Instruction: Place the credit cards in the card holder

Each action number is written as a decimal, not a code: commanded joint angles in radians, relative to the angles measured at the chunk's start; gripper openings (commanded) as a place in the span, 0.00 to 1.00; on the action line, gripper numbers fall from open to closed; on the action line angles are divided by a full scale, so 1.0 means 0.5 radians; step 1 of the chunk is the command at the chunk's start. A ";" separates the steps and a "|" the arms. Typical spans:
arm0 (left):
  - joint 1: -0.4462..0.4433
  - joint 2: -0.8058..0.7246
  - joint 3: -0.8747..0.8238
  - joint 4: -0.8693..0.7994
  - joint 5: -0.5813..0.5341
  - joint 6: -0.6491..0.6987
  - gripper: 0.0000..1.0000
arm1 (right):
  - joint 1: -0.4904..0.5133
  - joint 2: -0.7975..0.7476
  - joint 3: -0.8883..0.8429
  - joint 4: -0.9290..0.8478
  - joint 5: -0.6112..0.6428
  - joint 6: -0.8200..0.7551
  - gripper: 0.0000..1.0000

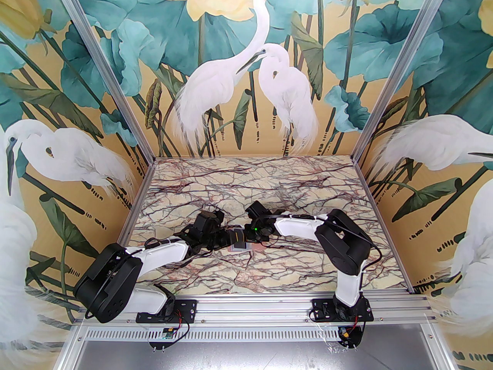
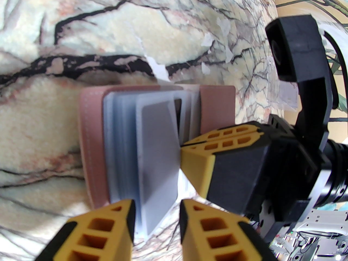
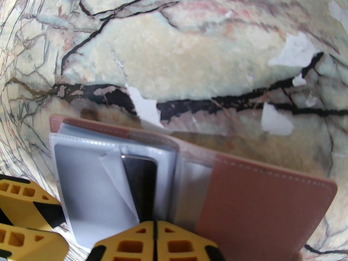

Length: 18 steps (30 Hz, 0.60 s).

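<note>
While both arms fold low and inward, the left gripper [image 2: 156, 211] stands open astride a tilted credit card [image 2: 159, 151]; the right gripper [image 3: 155, 227], fingers pressed together, touches its edge inside the splayed card holder [image 3: 261, 200] on the marble table [image 3: 190, 64].

Seen from the left wrist, the marble table [image 2: 40, 118] is free at 9 and 12 o'clock of the card holder [image 2: 89, 145]; the right gripper [image 2: 183, 148] blocks 3 o'clock, the left gripper [image 2: 156, 204] 6.

A cream, marble-patterned counter [image 1: 269, 183] with dark and reddish veins carries the opened dusty-pink leather-like card holder [image 3: 261, 200], centred toward its near edge.
</note>
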 commanded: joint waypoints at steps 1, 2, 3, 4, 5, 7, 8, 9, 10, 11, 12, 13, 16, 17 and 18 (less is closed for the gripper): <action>-0.013 0.006 0.058 -0.009 -0.002 0.026 0.34 | -0.011 0.061 -0.079 -0.075 0.058 -0.022 0.09; -0.017 0.013 0.059 -0.005 0.001 0.026 0.33 | -0.010 0.063 -0.080 -0.076 0.058 -0.021 0.10; -0.018 0.018 0.061 -0.003 0.003 0.026 0.33 | -0.011 0.061 -0.078 -0.075 0.058 -0.018 0.09; -0.019 0.018 0.064 -0.002 0.005 0.026 0.33 | -0.011 0.063 -0.082 -0.074 0.055 -0.018 0.09; -0.021 0.019 0.063 -0.002 0.005 0.026 0.33 | -0.010 0.062 -0.085 -0.073 0.057 -0.018 0.09; -0.024 0.014 0.066 -0.002 0.005 0.024 0.33 | -0.011 0.063 -0.081 -0.071 0.055 -0.018 0.09; -0.023 0.013 0.067 -0.002 0.005 0.026 0.32 | -0.011 0.064 -0.082 -0.071 0.055 -0.018 0.09; -0.024 0.011 0.068 -0.002 0.006 0.026 0.32 | -0.009 0.066 -0.084 -0.072 0.054 -0.020 0.09; -0.024 0.010 0.071 -0.001 0.013 0.026 0.31 | -0.009 0.064 -0.082 -0.071 0.055 -0.018 0.09; -0.024 0.008 0.071 0.002 0.016 0.026 0.31 | -0.009 0.065 -0.079 -0.074 0.055 -0.020 0.09; -0.023 0.006 0.073 0.009 0.022 0.028 0.31 | -0.011 0.063 -0.080 -0.074 0.055 -0.019 0.09; -0.024 0.006 0.071 0.015 0.027 0.021 0.31 | -0.011 0.063 -0.080 -0.074 0.055 -0.018 0.09; -0.027 0.022 0.069 0.048 0.055 0.009 0.31 | -0.011 0.041 -0.088 -0.064 0.063 -0.008 0.09; -0.025 0.028 0.069 0.059 0.067 0.005 0.31 | -0.011 0.029 -0.092 -0.055 0.067 -0.002 0.10; -0.026 0.034 0.071 0.070 0.074 0.001 0.31 | -0.011 0.014 -0.098 -0.046 0.067 0.007 0.11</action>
